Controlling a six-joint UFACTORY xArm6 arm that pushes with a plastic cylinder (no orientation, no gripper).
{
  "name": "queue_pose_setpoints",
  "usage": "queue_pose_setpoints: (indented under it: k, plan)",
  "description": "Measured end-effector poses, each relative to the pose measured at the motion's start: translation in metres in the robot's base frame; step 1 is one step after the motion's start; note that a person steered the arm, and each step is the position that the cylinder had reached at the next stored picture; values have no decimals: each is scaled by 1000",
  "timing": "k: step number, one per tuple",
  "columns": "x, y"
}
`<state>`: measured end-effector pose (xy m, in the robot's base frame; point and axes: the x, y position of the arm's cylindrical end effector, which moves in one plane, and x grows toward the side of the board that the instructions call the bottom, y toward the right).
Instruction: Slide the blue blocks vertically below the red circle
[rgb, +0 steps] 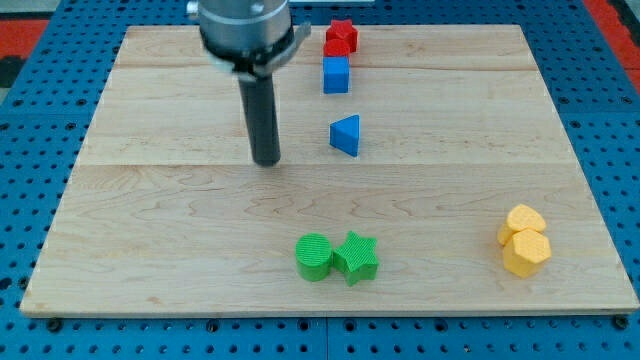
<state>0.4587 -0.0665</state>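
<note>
Camera view shows a pale wooden table (150, 200) lying on a blue perforated base (40, 130). The arm carries no pincer, so there is nothing released or clenched to report; it ends in a dark rod, and my tip (266, 161) rests on the table toward the view's left of centre, in the upper half.

The blue cube (336, 75) sits near the view's top, touching or just below the red blocks (340, 38), which appear as two pieces pressed together at the table's top edge; the upper looks star-shaped, the other's shape I cannot make out. The blue triangle (346, 135) lies below the blue cube, apart from it, and to the view's right of my tip, near but not touching.

Toward the view's bottom, a green cylinder (314, 257) and a green star (356, 257) touch side by side. At the lower right, two yellow blocks (524, 240), the nearer hexagonal, the farther heart-shaped, sit against each other.
</note>
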Motion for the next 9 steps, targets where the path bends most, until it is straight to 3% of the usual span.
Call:
queue_pose_setpoints:
  k: [1, 3, 4, 5, 6, 9]
  plan:
    - [17, 37]
    - [-57, 74]
    - [-55, 56]
    - [-10, 62]
    - [-8, 107]
    - [-90, 59]
